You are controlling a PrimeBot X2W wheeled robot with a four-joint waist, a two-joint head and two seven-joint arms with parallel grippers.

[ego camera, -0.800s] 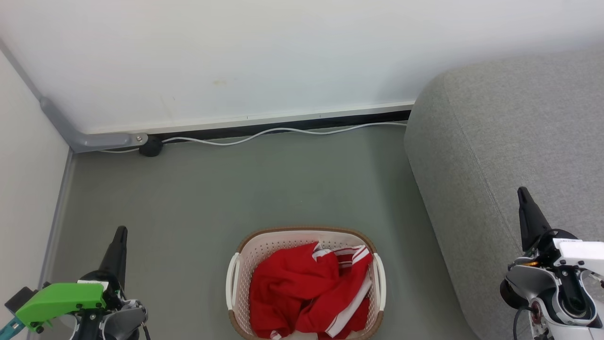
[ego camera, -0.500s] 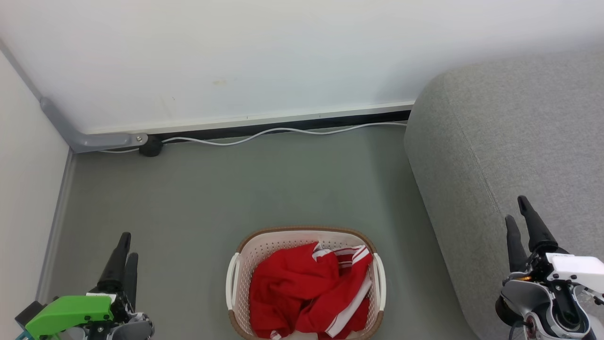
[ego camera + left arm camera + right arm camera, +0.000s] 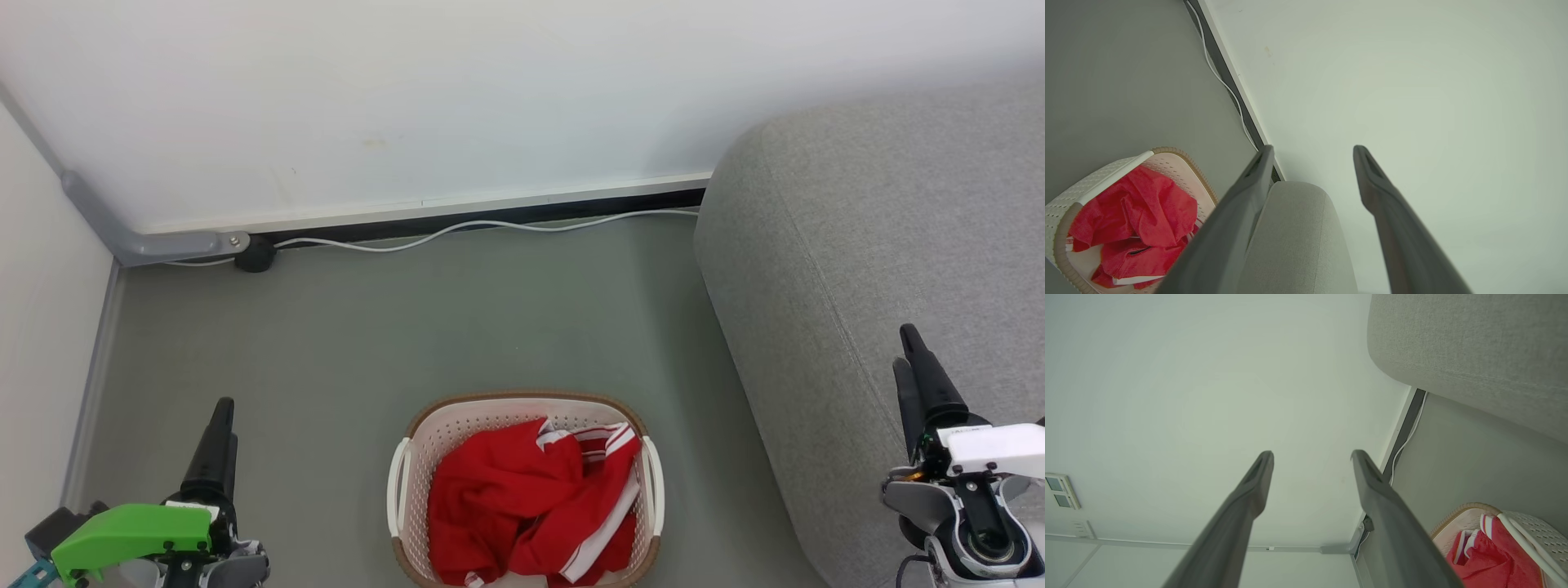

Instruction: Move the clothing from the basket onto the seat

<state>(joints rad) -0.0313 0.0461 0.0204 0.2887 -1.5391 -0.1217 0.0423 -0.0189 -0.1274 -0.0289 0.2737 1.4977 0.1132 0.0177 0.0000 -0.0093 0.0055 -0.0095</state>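
The red clothing (image 3: pixel 526 506) with white stripes lies heaped in the cream basket (image 3: pixel 457 425) on the floor at the bottom centre of the head view. The grey seat (image 3: pixel 873 237) rises to the basket's right. My left gripper (image 3: pixel 219 433) hangs over the floor left of the basket, and my right gripper (image 3: pixel 913 367) hangs over the seat's front edge. Both wrist views show the jaws spread wide with nothing between them: left gripper (image 3: pixel 1312 153), right gripper (image 3: pixel 1312 457). The clothing (image 3: pixel 1139 216) and the basket (image 3: pixel 1098 175) also appear in the left wrist view, and the clothing (image 3: pixel 1490 555) in the right wrist view.
A white wall (image 3: pixel 408 98) closes the back, with a white cable (image 3: pixel 490 224) along its base and a grey conduit (image 3: pixel 139 241) in the left corner. Grey floor (image 3: pixel 408 327) lies between wall and basket. A second wall stands at the far left.
The head camera has shifted slightly. Both grippers have turned about their wrists, so their two fingers now overlap in the head view; the right one sits at about the same height as half a second ago.
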